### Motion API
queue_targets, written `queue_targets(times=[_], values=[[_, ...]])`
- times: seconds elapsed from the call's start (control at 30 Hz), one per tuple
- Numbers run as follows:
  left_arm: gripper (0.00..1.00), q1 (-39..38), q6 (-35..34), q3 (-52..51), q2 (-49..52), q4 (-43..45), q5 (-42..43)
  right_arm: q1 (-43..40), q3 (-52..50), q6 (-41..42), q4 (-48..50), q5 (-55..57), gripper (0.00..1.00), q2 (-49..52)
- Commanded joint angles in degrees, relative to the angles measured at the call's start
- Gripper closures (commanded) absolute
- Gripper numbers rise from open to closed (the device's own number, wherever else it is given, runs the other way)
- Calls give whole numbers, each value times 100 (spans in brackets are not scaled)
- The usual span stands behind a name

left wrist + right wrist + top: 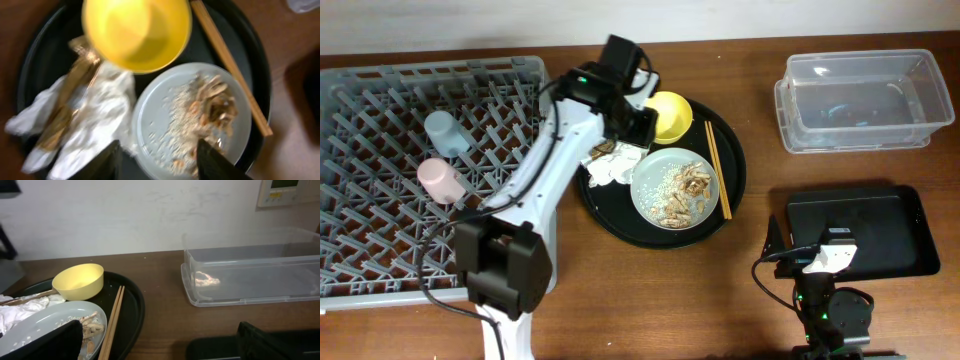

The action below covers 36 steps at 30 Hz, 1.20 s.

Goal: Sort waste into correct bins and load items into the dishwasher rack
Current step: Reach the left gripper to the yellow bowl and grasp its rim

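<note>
Left pincer [632, 128] hovers over the round black tray [738, 150], between the yellow bowl [670, 115] and the crumpled napkins [608, 172]; from overhead the wrist hides its jaws. The grey plate [650, 190] with food scraps [688, 192] shares that tray, and the chopsticks [717, 170] lie along its right side. Light blue cup [445, 130] and pink cup [440, 178] are in the dishwasher rack [370, 230]. Clear tub [860, 143] and flat black tray [890, 235] sit well to the right on the desk [765, 190], with the right pincer [827, 255] over the flat tray's left end. Left wrist view: jaws about half open and closing with nothing between them, and the fingertips [111, 160] straddle the seam where the napkins meet the plate's left rim. A brownish wrapper [65, 112] lies across the paper, and the bowl is just ahead. The target is probably the yellow bowl, though the napkins are possible. For a clean grab, shift toward the bowl's rim and away from the plate rim. Come straight down, pinch the bowl's wall, then lift clear before travelling so no crumbs drag. Right wrist view: the right pincer's jaws are spread and empty, low over the desk, facing the tub. Both bins are on its side, so a handover or a long reach looks necessary for the napkins; keep that carry high over the chopsticks.
</note>
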Motion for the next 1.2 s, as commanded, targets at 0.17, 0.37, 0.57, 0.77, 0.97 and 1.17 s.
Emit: queue_targets(times=[0.17, 0.37, 0.57, 0.77, 0.97, 1.17], values=[[54, -461, 44, 63, 452, 1169, -1099, 37, -31, 22, -39, 70, 2, -22], [54, -354, -85, 63, 472, 1329, -1484, 37, -31, 22, -39, 70, 2, -22], [57, -444, 750, 63, 780, 2153, -748, 37, -31, 22, -39, 70, 2, -22], [56, -667, 1147, 63, 1204, 2601, -750, 37, -31, 22, -39, 70, 2, -22], [56, -704, 1150, 63, 1491, 2623, -750, 37, -31, 22, -39, 70, 2, -22], [57, -734, 1150, 63, 1569, 2706, -774, 37, -31, 22, -39, 70, 2, -22]])
